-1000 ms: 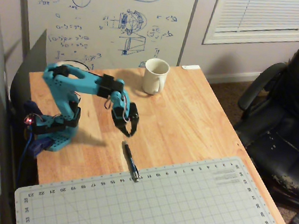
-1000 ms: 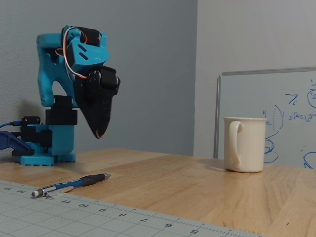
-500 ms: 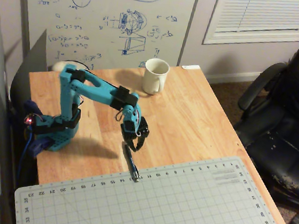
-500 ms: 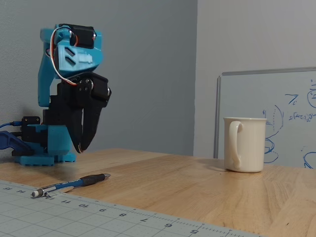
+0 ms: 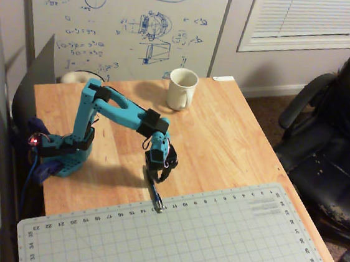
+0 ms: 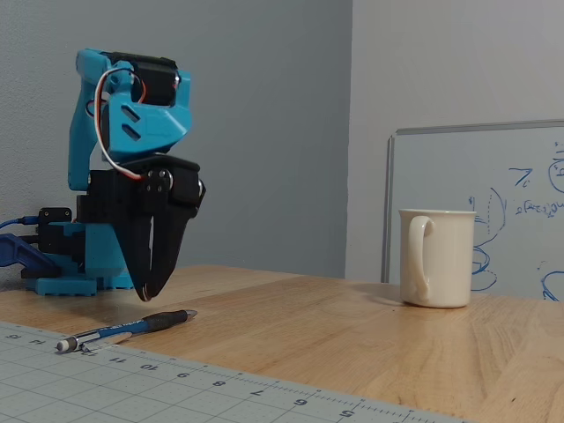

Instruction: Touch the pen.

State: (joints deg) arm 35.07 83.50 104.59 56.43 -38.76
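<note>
We are seeing the black end effector point(image 6: 152, 295) hanging with fingers nearly together, holding nothing. Just below it, the slim dark pen point(image 6: 132, 329) is lying on the wooden worktop point(image 6: 352, 344), its silvery tip resting on the mat's edge.

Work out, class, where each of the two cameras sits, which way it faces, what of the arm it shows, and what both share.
Overhead view: high above the table's near end, looking down toward the whiteboard; whole blue arm, base to gripper.
Fixed view: low at table height, looking level across the cutting mat; arm seen end-on, gripper pointing down.
Shared: pen, white mug.
</note>
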